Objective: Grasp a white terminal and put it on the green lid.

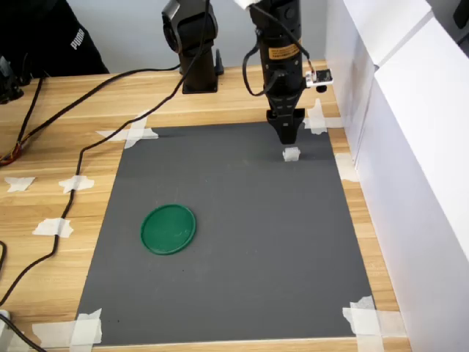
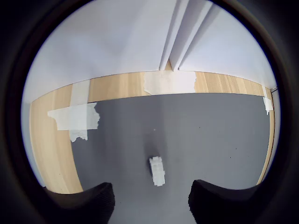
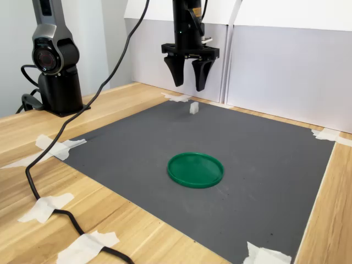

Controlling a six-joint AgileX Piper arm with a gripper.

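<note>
A tiny white terminal (image 1: 291, 154) (image 3: 193, 108) (image 2: 157, 171) lies on the dark grey mat near its far edge. My gripper (image 1: 285, 136) (image 3: 188, 86) (image 2: 152, 198) hangs open a little above it, with nothing between the fingers. In the wrist view the terminal sits between the two dark fingertips (image 2: 96, 200), slightly ahead of them. The green lid (image 1: 168, 229) (image 3: 196, 169), a flat round dark green disc, rests on the mat well away from the gripper, toward the first exterior view's lower left.
The grey mat (image 1: 242, 279) is taped to a wooden table (image 1: 51, 147). White panels (image 1: 410, 147) wall the first exterior view's right side. A second arm's base (image 3: 55, 60) stands at the second exterior view's left, with black cables (image 1: 88, 147) across the wood.
</note>
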